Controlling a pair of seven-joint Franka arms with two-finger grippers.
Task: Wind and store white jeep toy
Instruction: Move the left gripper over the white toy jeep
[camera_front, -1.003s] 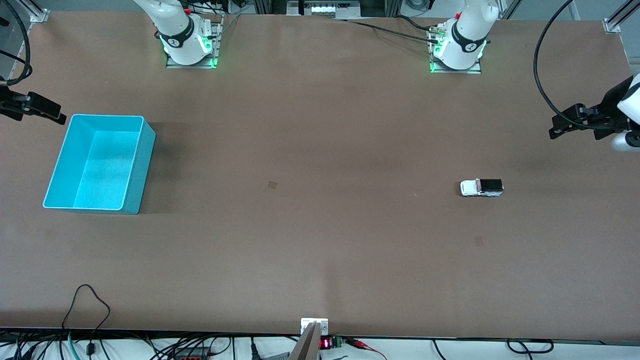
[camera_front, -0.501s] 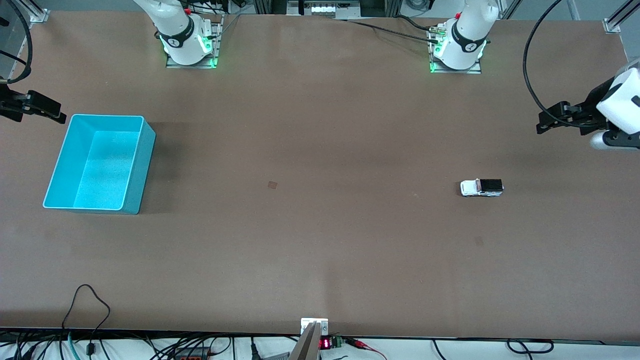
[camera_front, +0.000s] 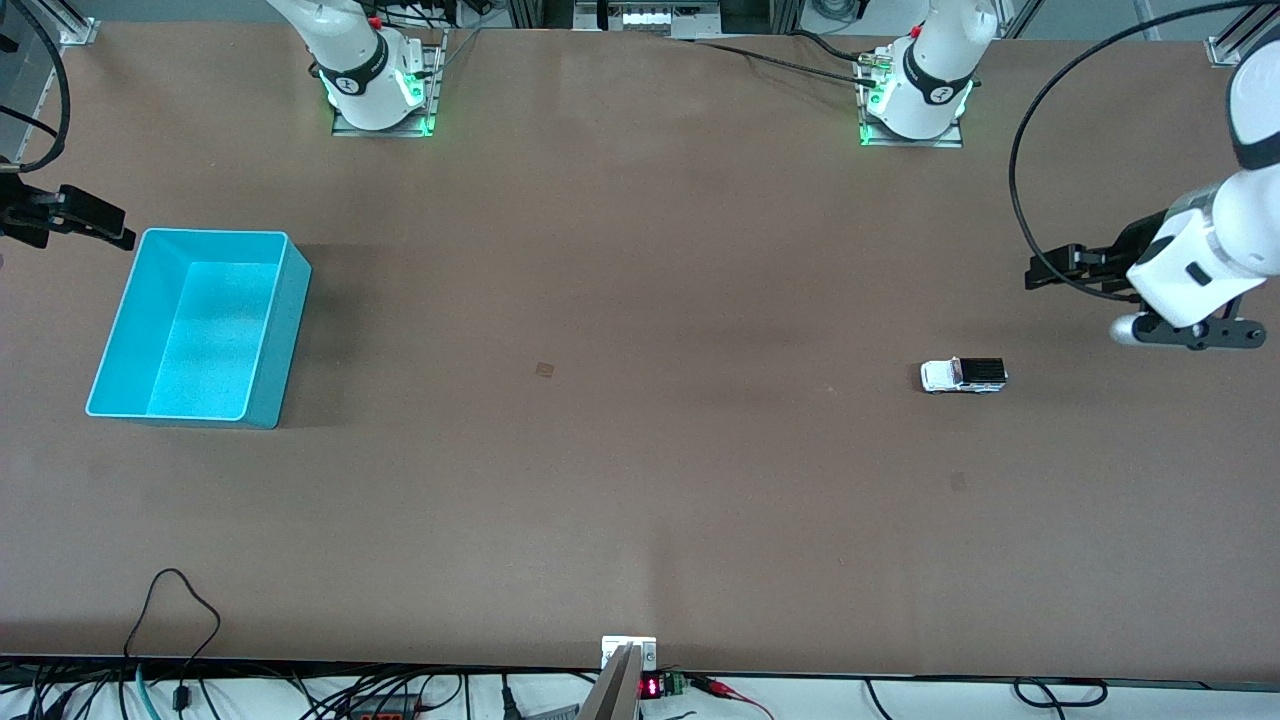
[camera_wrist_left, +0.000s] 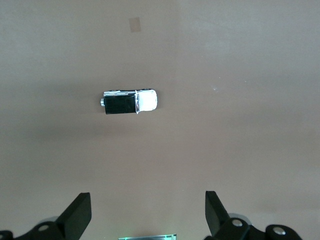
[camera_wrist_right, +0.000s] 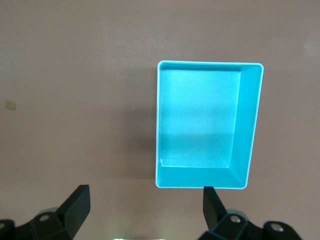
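Note:
The white jeep toy (camera_front: 963, 375) (camera_wrist_left: 130, 101), a tiny boxy white car with a black roof, lies alone on the brown table toward the left arm's end. My left gripper (camera_front: 1040, 272) (camera_wrist_left: 148, 212) hangs open in the air over the table beside the toy, nothing between its fingers. The teal bin (camera_front: 280, 330) (camera_wrist_right: 250, 125) sits with nothing in it at the right arm's end. My right gripper (camera_front: 118, 232) (camera_wrist_right: 145, 207) is open over the table edge by the bin's corner, holding nothing.
Both arm bases (camera_front: 378, 90) (camera_front: 915, 100) stand along the table's farther edge. A black cable (camera_front: 1030, 170) loops off the left arm. Two small darker marks (camera_front: 544, 370) (camera_front: 957, 482) show on the table. Cables and a display (camera_front: 650, 687) lie along the nearer edge.
My left arm has swung in from the table's end toward the toy and lowered a little. The right gripper stayed almost still. The toy and bin did not move.

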